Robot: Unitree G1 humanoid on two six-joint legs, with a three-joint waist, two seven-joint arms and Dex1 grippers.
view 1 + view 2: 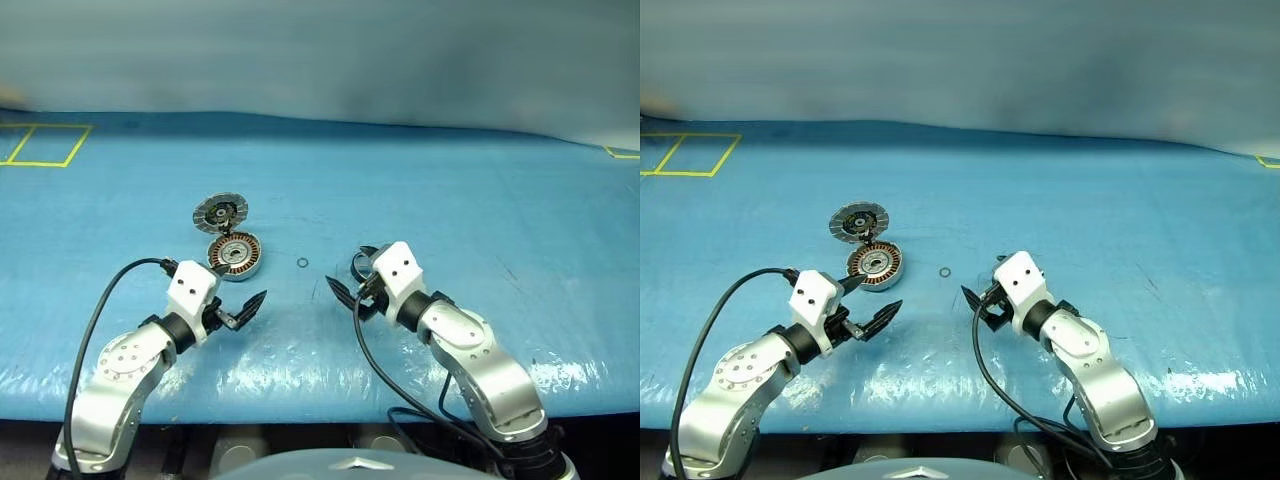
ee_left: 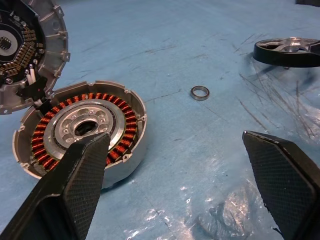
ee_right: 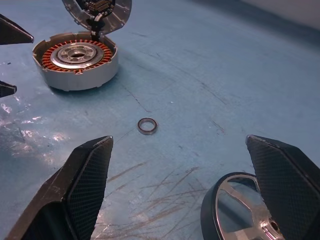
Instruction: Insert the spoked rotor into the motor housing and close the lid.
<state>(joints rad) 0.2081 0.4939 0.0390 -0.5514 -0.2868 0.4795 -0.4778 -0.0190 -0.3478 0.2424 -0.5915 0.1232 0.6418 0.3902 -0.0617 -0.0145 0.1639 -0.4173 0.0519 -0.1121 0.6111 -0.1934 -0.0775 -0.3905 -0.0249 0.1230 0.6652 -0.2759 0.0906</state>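
The motor housing, a silvery puck with copper windings, lies open on the blue table. The lid, a ribbed grey disc, rests against its far edge with its inner side showing. The spoked rotor, dark-rimmed with silvery spokes, sits tilted by my right gripper's right finger, partly hidden behind it. That gripper is open and empty, a hand's breadth above the table. My left gripper is open and empty too, one finger over the housing's near edge.
A tiny thin ring lies on the blue sheet between the housing and the rotor. Yellow tape lines mark the table's far left corner. The table's front edge runs just below both arms.
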